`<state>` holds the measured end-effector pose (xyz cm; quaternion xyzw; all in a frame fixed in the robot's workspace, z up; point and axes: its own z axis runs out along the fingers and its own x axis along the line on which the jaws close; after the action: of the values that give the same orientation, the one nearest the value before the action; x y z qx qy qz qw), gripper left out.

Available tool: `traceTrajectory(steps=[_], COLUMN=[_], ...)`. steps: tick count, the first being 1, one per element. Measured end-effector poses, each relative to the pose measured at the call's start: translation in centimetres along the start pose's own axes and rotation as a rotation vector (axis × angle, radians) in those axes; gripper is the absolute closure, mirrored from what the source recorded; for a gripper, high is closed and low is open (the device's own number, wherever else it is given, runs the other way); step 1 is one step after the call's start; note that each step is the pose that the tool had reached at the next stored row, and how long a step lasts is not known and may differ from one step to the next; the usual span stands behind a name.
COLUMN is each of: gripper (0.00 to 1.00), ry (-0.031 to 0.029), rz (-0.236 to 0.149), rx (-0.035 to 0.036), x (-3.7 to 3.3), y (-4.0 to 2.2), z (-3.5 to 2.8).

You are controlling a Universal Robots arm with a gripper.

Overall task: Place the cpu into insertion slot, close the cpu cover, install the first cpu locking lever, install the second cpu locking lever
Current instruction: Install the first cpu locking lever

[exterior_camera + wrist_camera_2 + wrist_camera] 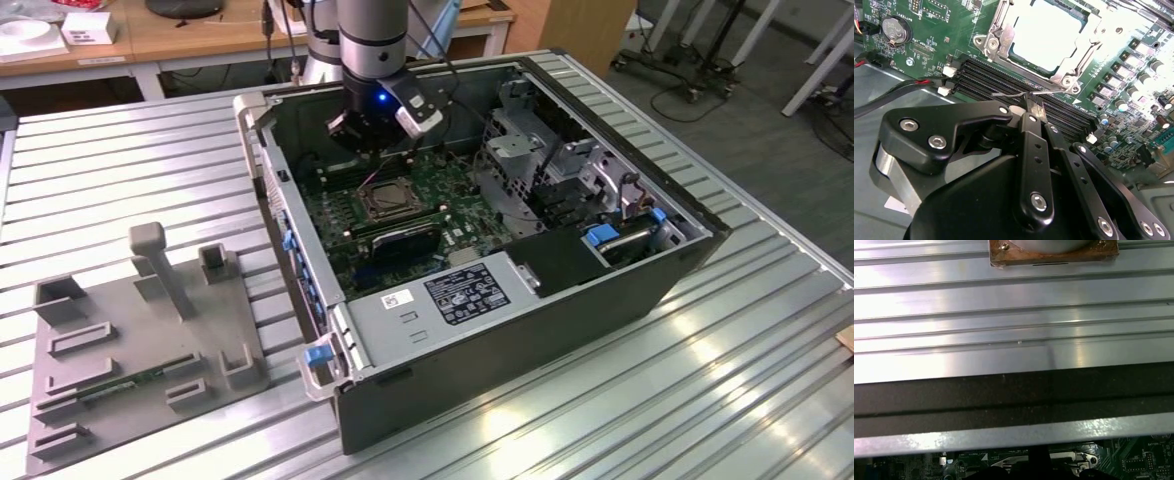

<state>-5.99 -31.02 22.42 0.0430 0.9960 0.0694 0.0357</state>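
My fingers (1029,106) are pinched shut on the thin wire locking lever (1004,94) (just beside the memory slots (984,75)); the cpu (1046,32) lies seated, the cpu cover (997,40) down around it.

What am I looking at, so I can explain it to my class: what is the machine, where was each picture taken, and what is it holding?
The machine is one robot arm reaching into an open computer case lying on a ribbed metal table. The exterior view comes from a camera off the arm; both wrist views come from cameras riding on it. In the second wrist view its gripper is shut on a wire locking lever beside the socket, where the cpu cover lies flat around the pale cpu. A grey holder plate sits at the exterior view's left.
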Motion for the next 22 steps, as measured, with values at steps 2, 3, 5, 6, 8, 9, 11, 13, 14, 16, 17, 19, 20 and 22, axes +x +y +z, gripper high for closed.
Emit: traceTrajectory(steps=[2, 3, 5, 6, 8, 9, 11, 13, 14, 16, 17, 19, 20, 22], gripper=[0.89, 0.89, 0.89, 0.89, 0.89, 0.89, 0.89, 0.89, 0.89, 0.89, 0.89, 0.89, 0.89, 0.89], ry=[0.0, 0.0, 0.0, 0.0, 0.0002, 0.0001, 0.0, 0.0, 0.0001, 0.0, 0.0, 0.0001, 0.0001, 0.0002], rz=[0.0, 0.0, 0.0, 0.0, 0.0, 0.0, 0.0, 0.0, 0.0, 0.0, 0.0, 0.0, 0.0, 0.0], rx=[0.0001, 0.0001, 0.0001, 0.0001, 0.0002, 0.0002, 0.0, 0.0, 0.0001, -0.0001, 0.0, 0.0001, 0.0003, 0.0004], x=[0.0, 0.0, -0.02, -0.07, -0.17, -0.24, -0.36, -0.45, -0.46, -0.49, -0.5, -0.53, -0.54, -0.54], y=[-0.01, -0.01, -0.02, -0.02, -0.02, -0.02, -0.01, -0.01, -0.01, -0.01, -0.02, -0.03, -0.03, -0.03], z=[0.08, 0.11, 0.2, 0.23, 0.28, 0.31, 0.35, 0.37, 0.39, 0.46, 0.5, 0.59, 0.6, 0.6])
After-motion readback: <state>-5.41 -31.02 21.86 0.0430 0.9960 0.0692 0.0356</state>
